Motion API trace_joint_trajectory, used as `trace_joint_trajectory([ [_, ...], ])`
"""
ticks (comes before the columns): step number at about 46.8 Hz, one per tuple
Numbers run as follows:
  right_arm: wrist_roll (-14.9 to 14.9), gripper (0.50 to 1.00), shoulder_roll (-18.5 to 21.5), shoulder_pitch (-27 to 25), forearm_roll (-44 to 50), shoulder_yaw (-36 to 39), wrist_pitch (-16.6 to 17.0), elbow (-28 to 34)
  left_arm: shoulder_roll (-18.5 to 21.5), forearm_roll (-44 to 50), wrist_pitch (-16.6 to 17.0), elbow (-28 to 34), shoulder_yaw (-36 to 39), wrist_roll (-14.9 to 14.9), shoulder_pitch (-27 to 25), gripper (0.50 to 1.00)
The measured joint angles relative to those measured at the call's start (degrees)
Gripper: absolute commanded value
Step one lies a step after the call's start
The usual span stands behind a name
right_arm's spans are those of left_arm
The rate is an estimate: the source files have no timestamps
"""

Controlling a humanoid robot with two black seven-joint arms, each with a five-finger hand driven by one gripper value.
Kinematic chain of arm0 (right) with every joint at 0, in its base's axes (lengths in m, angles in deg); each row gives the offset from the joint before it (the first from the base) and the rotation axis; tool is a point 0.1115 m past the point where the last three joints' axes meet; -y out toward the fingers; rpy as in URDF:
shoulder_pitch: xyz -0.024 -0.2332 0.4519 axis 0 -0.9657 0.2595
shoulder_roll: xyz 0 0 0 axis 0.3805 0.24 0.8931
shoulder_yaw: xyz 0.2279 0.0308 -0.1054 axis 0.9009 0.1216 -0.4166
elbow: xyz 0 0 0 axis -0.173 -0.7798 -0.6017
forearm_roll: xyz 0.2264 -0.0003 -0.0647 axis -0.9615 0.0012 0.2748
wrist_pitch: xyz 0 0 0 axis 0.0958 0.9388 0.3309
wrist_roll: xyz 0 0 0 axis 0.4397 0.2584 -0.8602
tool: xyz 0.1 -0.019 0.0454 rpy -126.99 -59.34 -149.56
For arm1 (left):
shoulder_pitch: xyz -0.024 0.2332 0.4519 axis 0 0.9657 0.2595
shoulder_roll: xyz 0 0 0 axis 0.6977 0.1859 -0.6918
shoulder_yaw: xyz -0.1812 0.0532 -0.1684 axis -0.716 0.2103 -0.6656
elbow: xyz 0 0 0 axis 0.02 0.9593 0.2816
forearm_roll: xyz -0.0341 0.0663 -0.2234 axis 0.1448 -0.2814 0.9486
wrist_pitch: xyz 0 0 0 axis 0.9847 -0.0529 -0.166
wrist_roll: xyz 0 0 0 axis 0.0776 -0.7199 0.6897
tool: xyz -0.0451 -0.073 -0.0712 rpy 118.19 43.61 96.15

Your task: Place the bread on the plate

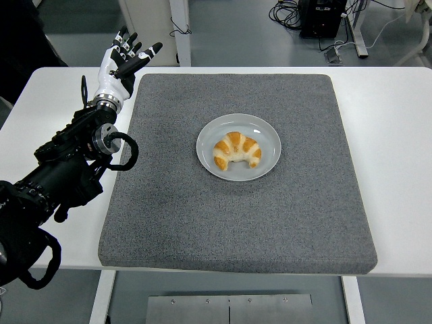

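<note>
A white table (398, 135) is seen from above, with a grey floor, table legs and a tangle of black cables (293, 13) visible beyond its far edge. Most of the tabletop is covered by a large square grey mat (236, 223) with a rough, speckled texture. Near the middle of the mat, a round pale grey plate (238, 146) is set flat. One piece of bread (237, 150), a golden-brown croissant curved like a crescent, is held in the plate, resting fully inside the rim with its two tips pointed toward the near edge of the table. Nothing else is contained in the plate. At the left side, a black robot arm (61, 175) is extended over the bare table beside the mat. Its white left hand (118, 61) is raised near the mat's far left corner, well apart from the plate, with the fingers spread wide and nothing gripped.
</note>
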Motion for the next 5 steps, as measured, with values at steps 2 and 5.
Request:
trace_joint_trajectory([
  [2, 0.00, 1.000, 0.01, 0.19, 0.00, 0.03, 0.08, -0.05, 0.02, 0.48, -0.12, -0.01, -0.34, 0.00, 0.03, 0.974],
  [5, 0.00, 1.000, 0.00, 0.52, 0.00, 0.10, 0.13, -0.07, 0.12, 0.92, -0.63, -0.02, -0.53, 0.00, 0.03, 0.974],
])
